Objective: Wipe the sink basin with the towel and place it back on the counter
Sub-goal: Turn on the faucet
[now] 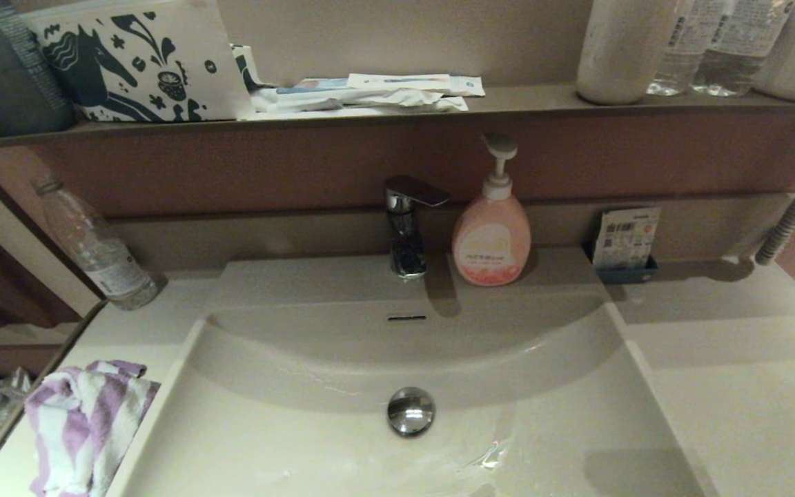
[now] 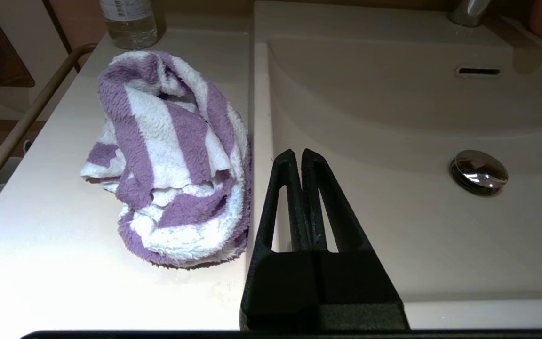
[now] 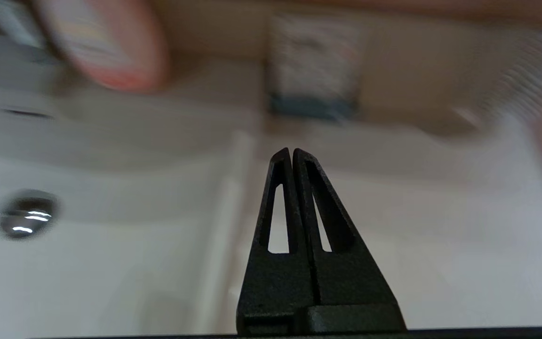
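The towel (image 1: 83, 424) lies bunched in a loose heap on the tabletop (image 1: 735, 386) at the robot's left, its purple and white stripes folded over one another, one edge just beside the rim of the sink basin (image 1: 287, 442) without hanging into it. In the left wrist view the same towel (image 2: 172, 155) sits on the flat cream surface, near a clear bottle (image 2: 129, 21) farther back.

The left gripper (image 2: 298, 154) hovers over the basin's left rim, just beside the towel and apart from it, its fingers pressed together with nothing between them. The right gripper (image 3: 291, 153) hangs over the basin's right rim and the tabletop beyond it, its fingers likewise clenched on nothing. Neither arm shows in the head view.

The basin's chrome drain plug (image 1: 410, 411) sits at the middle of the bowl floor, the overflow slot (image 1: 406, 318) in the curved back wall above it. Behind the basin stand the faucet (image 1: 408, 224) and, just to its right, a pink soap bottle (image 1: 491, 235). A small packet (image 1: 625, 241) stands upright in a dark holder farther right
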